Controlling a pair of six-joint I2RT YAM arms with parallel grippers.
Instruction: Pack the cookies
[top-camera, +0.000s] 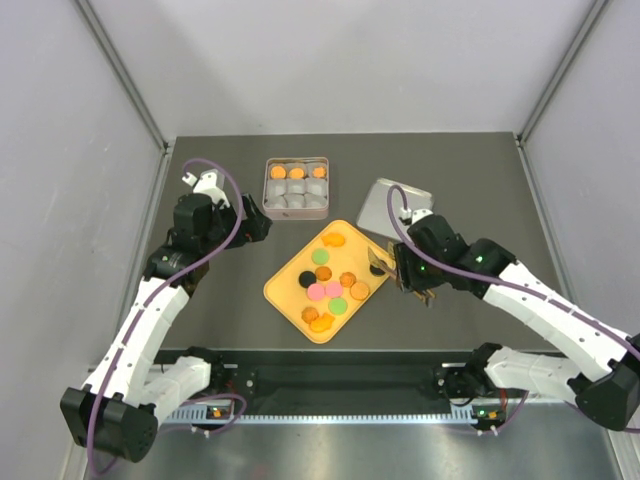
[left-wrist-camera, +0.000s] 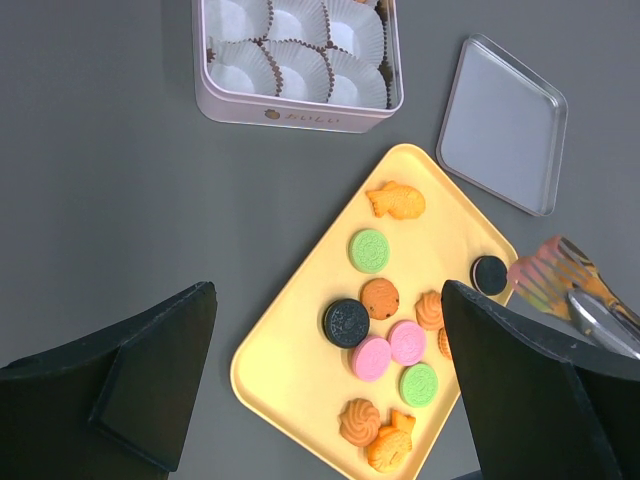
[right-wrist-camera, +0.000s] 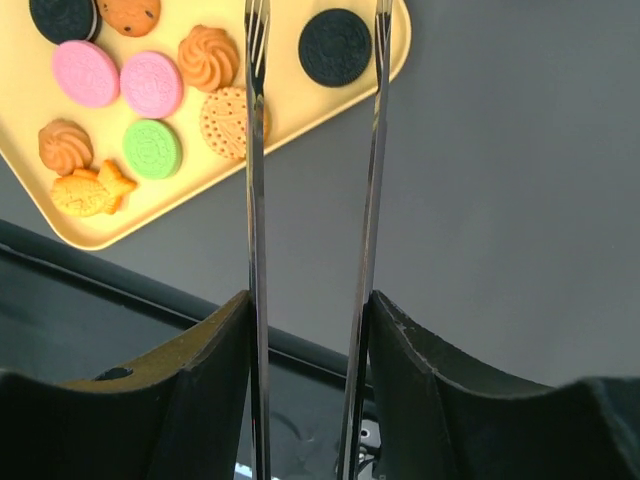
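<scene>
The cookies (top-camera: 325, 290) lie on a yellow tray (top-camera: 285, 290): orange, pink, green and black discs, plus fish-shaped ones. The left wrist view shows them too (left-wrist-camera: 372, 357). Three orange cookies (top-camera: 297, 172) sit in the far row of the pink tin (top-camera: 296, 211). My right gripper (top-camera: 405, 272) is part open around metal tongs (right-wrist-camera: 256, 150). The two tong arms stand apart, either side of a black cookie (right-wrist-camera: 335, 47) at the tray's right corner. The tong tips are out of the right wrist view. My left gripper (top-camera: 262, 225) is open and empty, above the table left of the tray.
The tin (left-wrist-camera: 290, 112) holds white paper cups, several of them empty. Its silver lid (top-camera: 393, 207) lies flat behind the tray's right side. The table's front rail (top-camera: 330, 375) runs close below the tray. Grey walls stand on both sides.
</scene>
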